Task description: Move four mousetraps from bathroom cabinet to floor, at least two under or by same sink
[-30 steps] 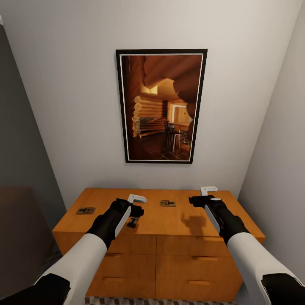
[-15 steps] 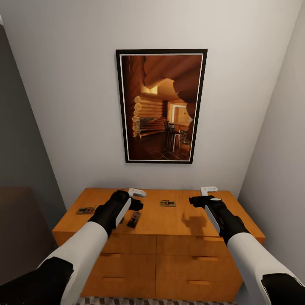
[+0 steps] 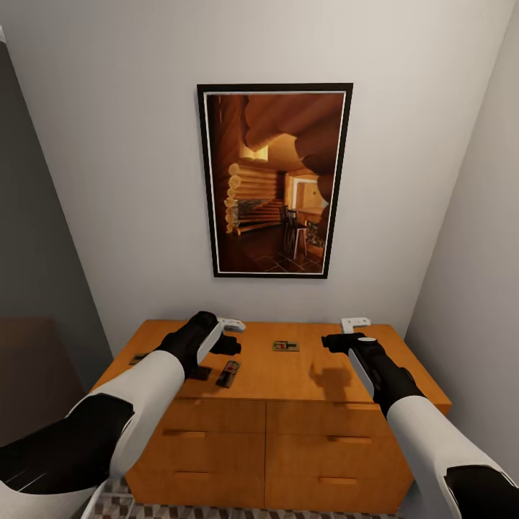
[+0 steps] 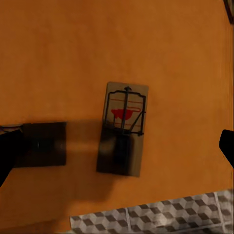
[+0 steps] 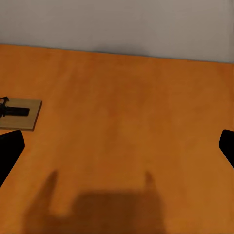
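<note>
- Left gripper (image 3: 229, 336): jaws spread wide and empty, hovering over the cabinet (image 3: 303, 375) top. One mousetrap (image 4: 124, 128) lies flat directly beneath, centred between the jaws; a second trap (image 3: 137, 358) sits further left, mostly hidden by the arm.
- A third mousetrap (image 3: 285, 346) rests between the two grippers.
- Right gripper (image 3: 344, 335): jaws released, holding nothing, above bare wood.
- Risk: the flat board offers little edge, so closing fingers may skid it towards the cabinet's front edge.
</note>
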Tool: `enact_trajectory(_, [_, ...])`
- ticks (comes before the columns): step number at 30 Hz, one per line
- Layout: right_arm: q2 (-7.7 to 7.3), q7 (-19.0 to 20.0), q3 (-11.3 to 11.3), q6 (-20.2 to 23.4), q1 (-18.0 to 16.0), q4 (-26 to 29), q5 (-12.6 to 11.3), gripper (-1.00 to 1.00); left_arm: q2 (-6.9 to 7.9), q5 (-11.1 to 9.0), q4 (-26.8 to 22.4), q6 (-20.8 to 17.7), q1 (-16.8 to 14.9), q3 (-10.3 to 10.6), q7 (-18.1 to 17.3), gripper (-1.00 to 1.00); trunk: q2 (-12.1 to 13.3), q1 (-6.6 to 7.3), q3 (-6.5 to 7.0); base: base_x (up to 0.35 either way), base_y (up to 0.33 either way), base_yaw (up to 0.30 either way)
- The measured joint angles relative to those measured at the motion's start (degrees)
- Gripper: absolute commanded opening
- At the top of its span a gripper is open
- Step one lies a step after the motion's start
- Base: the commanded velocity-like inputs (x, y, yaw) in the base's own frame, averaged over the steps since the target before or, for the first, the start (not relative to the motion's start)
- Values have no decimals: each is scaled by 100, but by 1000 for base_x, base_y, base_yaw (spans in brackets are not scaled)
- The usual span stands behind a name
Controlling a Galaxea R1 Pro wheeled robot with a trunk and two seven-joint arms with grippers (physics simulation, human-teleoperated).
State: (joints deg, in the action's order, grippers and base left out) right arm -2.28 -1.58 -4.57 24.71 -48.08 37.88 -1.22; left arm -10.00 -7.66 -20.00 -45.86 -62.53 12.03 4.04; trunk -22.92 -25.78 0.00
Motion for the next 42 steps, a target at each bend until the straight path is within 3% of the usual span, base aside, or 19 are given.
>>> enact_trajectory(1, [0, 0, 0, -1, 0, 0, 4, 100, 0, -139, 127, 21, -21, -14, 0, 100, 0, 0, 0, 0, 0, 0])
enact_trajectory(6, [0, 0, 0, -1, 0, 0, 1, 100, 0, -228, 349, 62, -29, -18, 0, 100, 0, 0, 0, 0, 0, 0])
enact_trajectory(28, [0, 0, -5, -17, 0, 0, -1, 100, 0, -263, 655, 197, 11, -25, -245, 100, 0, 0, 0, 0, 0, 0])
enact_trajectory(42, [0, 0, -9, -413, 0, -8, -38, 100, 0, -263, 679, 208, 12, -25, -408, 100, 0, 0, 0, 0, 0, 0])
